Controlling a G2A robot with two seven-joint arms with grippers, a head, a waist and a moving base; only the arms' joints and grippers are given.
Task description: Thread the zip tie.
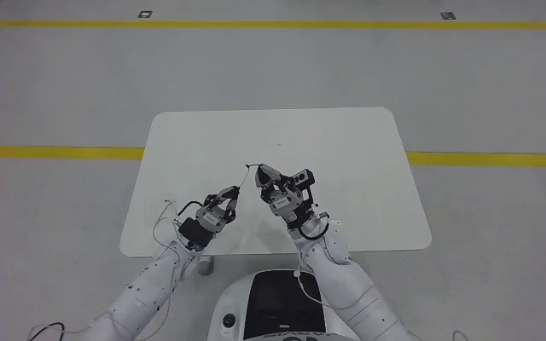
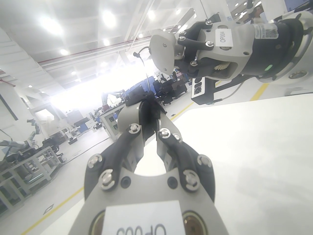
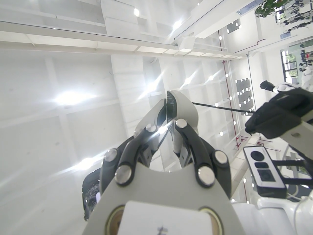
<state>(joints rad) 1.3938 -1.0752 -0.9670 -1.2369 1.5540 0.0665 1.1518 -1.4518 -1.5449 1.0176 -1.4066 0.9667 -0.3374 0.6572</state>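
Top view: left hand (image 1: 235,197) and right hand (image 1: 264,173) are both pinched closed on the zip tie (image 2: 146,79), which spans between them above the worktop (image 1: 358,153). It looks light, springy and slippery, and is best gripped near its tip.

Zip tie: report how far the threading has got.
Done: the zip tie is up off the table. In hand: left gripper and right gripper are both shut on it, strap spanning between them. Left: no closed loop shows, so threading tail through head seems to remain.
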